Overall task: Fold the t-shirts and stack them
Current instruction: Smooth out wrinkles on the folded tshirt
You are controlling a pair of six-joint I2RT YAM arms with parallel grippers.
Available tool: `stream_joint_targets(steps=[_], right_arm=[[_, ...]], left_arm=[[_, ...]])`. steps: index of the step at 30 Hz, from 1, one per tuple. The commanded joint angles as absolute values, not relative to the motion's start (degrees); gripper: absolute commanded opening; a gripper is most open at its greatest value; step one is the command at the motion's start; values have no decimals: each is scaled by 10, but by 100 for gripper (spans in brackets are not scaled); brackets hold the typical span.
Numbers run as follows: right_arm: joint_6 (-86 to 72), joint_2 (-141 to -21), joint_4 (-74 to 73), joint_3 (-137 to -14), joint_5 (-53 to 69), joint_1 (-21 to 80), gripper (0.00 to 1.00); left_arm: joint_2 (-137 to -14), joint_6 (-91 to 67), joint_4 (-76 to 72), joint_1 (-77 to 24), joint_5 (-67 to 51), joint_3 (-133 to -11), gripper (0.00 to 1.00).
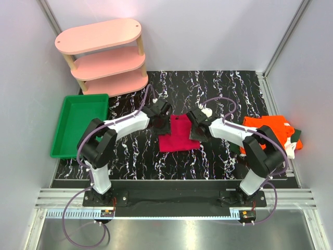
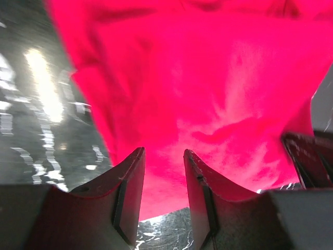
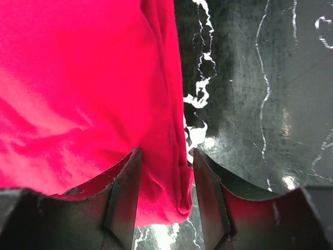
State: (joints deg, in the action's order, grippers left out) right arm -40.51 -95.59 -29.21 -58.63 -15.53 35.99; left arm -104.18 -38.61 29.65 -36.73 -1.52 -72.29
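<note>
A crimson t-shirt [image 1: 178, 136] lies folded into a small rectangle at the middle of the black marbled table. My left gripper [image 1: 166, 115] hangs over its left side, open; the left wrist view shows the red cloth [image 2: 208, 78] beyond the parted jaws of this gripper [image 2: 164, 153], with nothing pinched. My right gripper [image 1: 194, 119] is at the near right corner, also open. In the right wrist view the shirt's folded edge [image 3: 171, 172] lies loose between the jaws of that gripper [image 3: 165, 153]. An orange t-shirt [image 1: 270, 127] lies crumpled at the right edge on a dark green one [image 1: 296, 137].
A green plastic tray [image 1: 78, 125] sits at the left edge of the table. A pink three-tier shelf [image 1: 104, 57] stands at the back left. White walls close in the table at the back and on both sides.
</note>
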Motion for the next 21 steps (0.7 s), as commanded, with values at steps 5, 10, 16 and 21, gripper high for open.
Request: stream_joint_targets(steps=[5, 10, 16, 21], right_arm=[[-418, -983, -255, -616, -200, 359, 57], [-403, -1011, -282, -639, -232, 359, 60], [-383, -1049, -288, -653, -244, 355, 61], [-391, -1083, -290, -648, -228, 348, 62]], left_arm=[[-1061, -393, 279, -396, -35, -739, 40], [-1057, -394, 279, -398, -35, -725, 40], [-1053, -396, 278, -398, -36, -709, 40], [-1045, -393, 277, -398, -32, -699, 40]])
